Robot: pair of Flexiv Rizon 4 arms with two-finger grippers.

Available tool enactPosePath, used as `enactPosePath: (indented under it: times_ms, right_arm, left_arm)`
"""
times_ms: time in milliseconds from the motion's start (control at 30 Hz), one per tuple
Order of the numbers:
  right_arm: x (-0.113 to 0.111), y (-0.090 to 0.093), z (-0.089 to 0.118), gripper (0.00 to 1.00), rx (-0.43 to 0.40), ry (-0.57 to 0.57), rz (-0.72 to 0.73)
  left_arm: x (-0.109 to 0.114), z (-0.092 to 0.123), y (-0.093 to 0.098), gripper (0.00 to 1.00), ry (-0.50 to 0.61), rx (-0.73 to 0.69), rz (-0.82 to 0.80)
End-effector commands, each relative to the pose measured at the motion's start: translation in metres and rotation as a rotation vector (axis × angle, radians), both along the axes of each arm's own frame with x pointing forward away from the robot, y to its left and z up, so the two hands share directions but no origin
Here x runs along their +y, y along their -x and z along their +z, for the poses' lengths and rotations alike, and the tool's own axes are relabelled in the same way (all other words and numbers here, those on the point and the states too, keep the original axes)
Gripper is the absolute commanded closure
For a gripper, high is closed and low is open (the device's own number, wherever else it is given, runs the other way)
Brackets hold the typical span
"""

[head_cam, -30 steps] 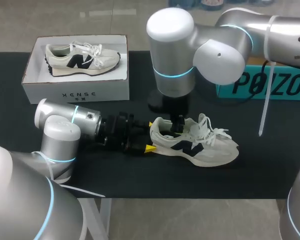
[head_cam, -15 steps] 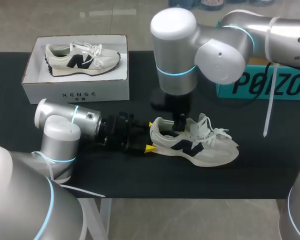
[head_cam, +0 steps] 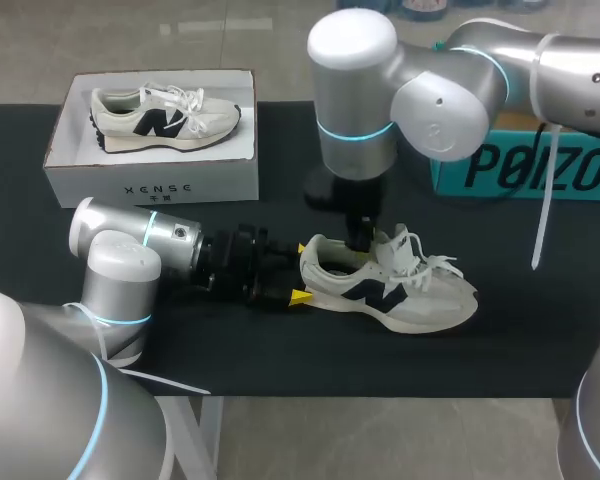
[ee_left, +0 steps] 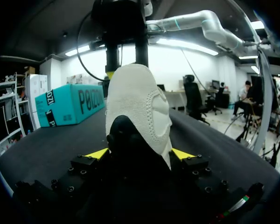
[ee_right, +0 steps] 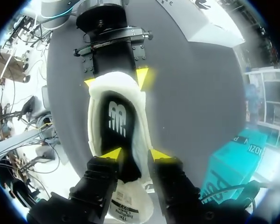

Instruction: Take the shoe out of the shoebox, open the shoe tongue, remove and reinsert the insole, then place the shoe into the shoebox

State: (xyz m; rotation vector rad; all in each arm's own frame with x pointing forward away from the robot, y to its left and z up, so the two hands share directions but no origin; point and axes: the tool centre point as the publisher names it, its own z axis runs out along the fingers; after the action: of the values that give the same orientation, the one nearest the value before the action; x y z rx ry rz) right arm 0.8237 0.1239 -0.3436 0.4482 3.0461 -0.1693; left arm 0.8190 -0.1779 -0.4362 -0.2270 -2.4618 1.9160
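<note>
A cream shoe [head_cam: 392, 285] with a dark side logo lies on the black table, toe to the right. My left gripper [head_cam: 302, 272] comes in low from the left and is shut on the shoe's heel [ee_left: 139, 107], a yellow tip on each side. Over the shoe's opening, my right gripper [head_cam: 361, 240] points straight down. Its fingers [ee_right: 113, 154] stand narrow with the shoe tongue [ee_right: 128, 209] between them, shut on it. The black insole [ee_right: 117, 119] shows inside the shoe. The white shoebox [head_cam: 150, 182] stands at the back left.
A second, matching shoe [head_cam: 165, 115] lies in the shoebox. A teal box [head_cam: 525, 165] stands at the back right, behind my right arm. Bare black table runs along the front edge and to the right of the shoe.
My right arm has come down a little and shifted right while its fingers narrowed slightly. The shoe and my left gripper have stayed where they were.
</note>
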Motion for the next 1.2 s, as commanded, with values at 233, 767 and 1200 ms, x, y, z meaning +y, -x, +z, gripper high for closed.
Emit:
enactPosePath:
  times_ms: [233,767,1200]
  right_arm:
    - [0.000,0.007,0.006,0.68,-0.008,0.010,-0.003]
    - [0.001,0.013,-0.014,0.71,0.025,-0.006,-0.008]
    - [-0.008,0.002,-0.036,0.68,0.046,0.003,-0.023]
  left_arm:
    - [-0.003,-0.003,-0.001,1.00,-0.002,0.000,0.000]
    - [-0.003,-0.003,-0.001,1.00,-0.002,0.000,0.000]
    - [-0.003,-0.003,-0.001,1.00,-0.002,0.000,0.000]
